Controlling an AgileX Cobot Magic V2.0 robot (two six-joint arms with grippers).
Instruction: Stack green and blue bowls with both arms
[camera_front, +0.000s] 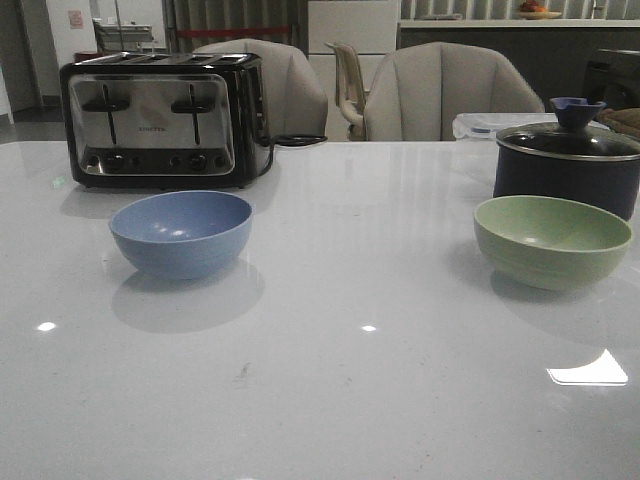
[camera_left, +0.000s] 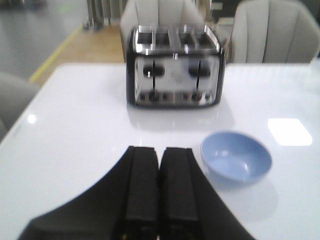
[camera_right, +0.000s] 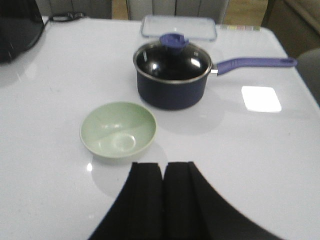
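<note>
The dusty blue bowl (camera_front: 182, 232) stands upright and empty on the left of the white table, in front of the toaster. The pale green bowl (camera_front: 552, 241) stands upright and empty on the right, just in front of the navy pot. Neither arm shows in the front view. In the left wrist view my left gripper (camera_left: 159, 151) hangs shut with nothing in it, short of the blue bowl (camera_left: 236, 156) and to one side of it. In the right wrist view my right gripper (camera_right: 163, 166) is shut and empty, just short of the green bowl (camera_right: 118, 129).
A black and chrome toaster (camera_front: 163, 120) stands at the back left with its cord trailing right. A dark navy lidded pot (camera_front: 568, 163) with a long handle (camera_right: 254, 63) sits behind the green bowl, a clear plastic lid (camera_right: 178, 26) behind it. Chairs (camera_front: 450, 92) line the far edge.
</note>
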